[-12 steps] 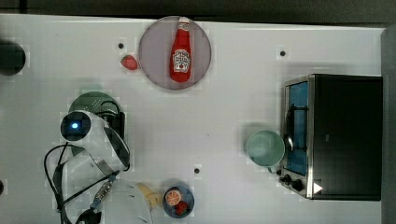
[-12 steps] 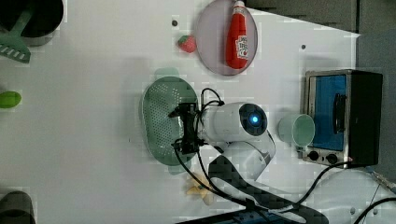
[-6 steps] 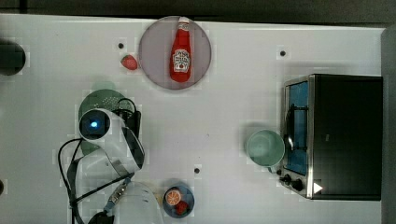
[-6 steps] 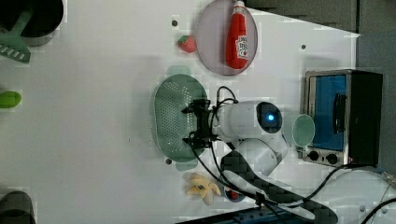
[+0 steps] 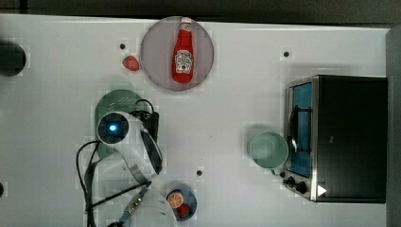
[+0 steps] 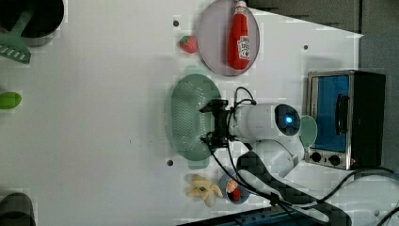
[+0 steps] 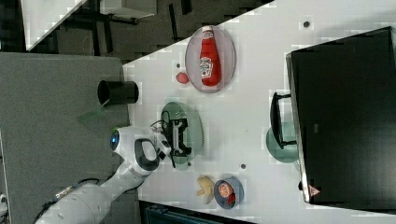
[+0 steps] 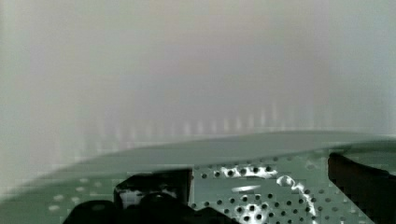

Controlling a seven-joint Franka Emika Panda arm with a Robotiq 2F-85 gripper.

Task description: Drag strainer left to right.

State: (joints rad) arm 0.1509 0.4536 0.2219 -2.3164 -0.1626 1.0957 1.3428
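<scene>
Strainer [image 6: 188, 117], pale green and perforated, is seen lying flat on the white desk [image 5: 56, 118], toward the top view's left, below the grey-lilac plate [image 5: 158, 71] with the ketchup bottle [image 5: 183, 52] and the strawberry [image 5: 131, 63]. In the top view it is mostly covered by the arm. The pincer [image 6: 214, 123] is placed over the strainer's bowl, at the side nearer the arm in the left view, with its jaws spread wide; nothing is held. In the wrist view the perforated bottom and the rim are seen close up, with the dark fingertips [image 8: 156, 186] down inside the bowl. A fingertip is already pressed against the strainer.

Progress is judged early: the approach is done, while the drag itself is under way but not completed, since the strainer sits well apart from the mint cup [image 5: 268, 150] and the toaster oven [image 5: 340, 137] on the top view's right. Left to do: the strainer pulled further across the open desk toward the top view's right. The small bowl of fruit [image 5: 181, 202] lies near the path's lower edge and should be avoided.
</scene>
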